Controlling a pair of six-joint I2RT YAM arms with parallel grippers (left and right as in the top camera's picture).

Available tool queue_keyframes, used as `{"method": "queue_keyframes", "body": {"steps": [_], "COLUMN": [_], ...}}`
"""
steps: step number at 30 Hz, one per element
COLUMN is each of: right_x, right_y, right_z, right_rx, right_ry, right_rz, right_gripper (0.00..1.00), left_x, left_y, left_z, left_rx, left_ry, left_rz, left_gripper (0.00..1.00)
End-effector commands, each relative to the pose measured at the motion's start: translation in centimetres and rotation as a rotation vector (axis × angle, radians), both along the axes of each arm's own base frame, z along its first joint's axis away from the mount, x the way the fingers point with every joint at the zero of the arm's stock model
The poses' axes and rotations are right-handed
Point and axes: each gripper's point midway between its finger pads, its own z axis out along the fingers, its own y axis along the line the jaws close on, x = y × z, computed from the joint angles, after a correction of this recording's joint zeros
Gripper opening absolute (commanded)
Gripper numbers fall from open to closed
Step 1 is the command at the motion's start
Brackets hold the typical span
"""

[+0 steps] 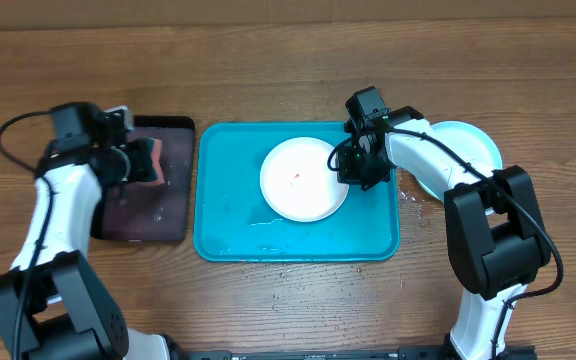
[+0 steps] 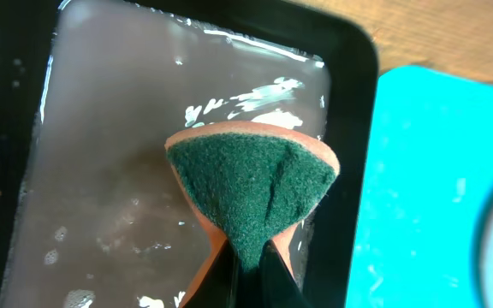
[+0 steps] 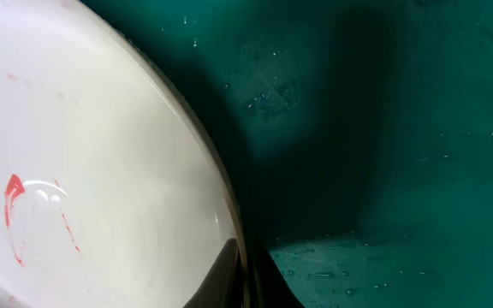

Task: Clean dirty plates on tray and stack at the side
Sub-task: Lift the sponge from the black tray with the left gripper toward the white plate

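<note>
A white plate (image 1: 304, 180) with a small red smear (image 3: 11, 197) lies on the turquoise tray (image 1: 228, 225). My right gripper (image 1: 353, 165) is shut on the plate's right rim, one finger above it and one below (image 3: 245, 282). A light cyan plate (image 1: 471, 143) rests on the table right of the tray, partly hidden by the right arm. Over the black tray (image 1: 143, 215), my left gripper (image 1: 140, 160) is shut on a sponge (image 2: 251, 184), green scouring face up with orange foam behind it.
The black tray (image 2: 101, 171) holds a shallow film of murky water and stands just left of the turquoise tray (image 2: 418, 188). Droplets lie on the turquoise tray floor (image 3: 418, 171) and a few red specks on the table near its right edge (image 1: 423, 208).
</note>
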Motion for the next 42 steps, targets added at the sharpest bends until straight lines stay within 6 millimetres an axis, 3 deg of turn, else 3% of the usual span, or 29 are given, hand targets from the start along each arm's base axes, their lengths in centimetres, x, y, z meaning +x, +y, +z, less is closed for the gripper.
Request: {"method": "queue_keyframes", "body": {"steps": [1,7,15,21,27,42], "right_x": [-0.4,-0.5,-0.5,-0.5,-0.5,-0.5], "right_y": [-0.1,-0.1,-0.1,-0.2,-0.2,-0.1], "right_z": [-0.5,-0.5,-0.5,-0.6,-0.6,-0.5], "right_rx": [-0.015,-0.016,-0.016,-0.017,-0.017,-0.015], "right_ry": [0.016,0.018,0.018,0.020,0.020,0.018], "right_rz": [0.004,0.004,0.004,0.004,0.004,0.004], "right_gripper": [0.04,0.04,0.04,0.04,0.03,0.04], "left_x": [0.2,-2.1,-4.8,-3.0,-1.4,-0.9], "left_y": [-1.0,-0.6,-1.1,-0.1,0.6,0.2], "left_z": [3.8,4.7,5.6,4.8,3.7,3.9], "left_rx": [-0.118,-0.119,-0.073,-0.023,-0.069,-0.106], "left_ry": [-0.123,-0.093,-0.193,-0.350,-0.375,-0.397], "left_rz": [-0.077,-0.058,-0.024,0.005,0.076,0.069], "left_gripper": [0.04,0.04,0.04,0.04,0.04,0.04]}}
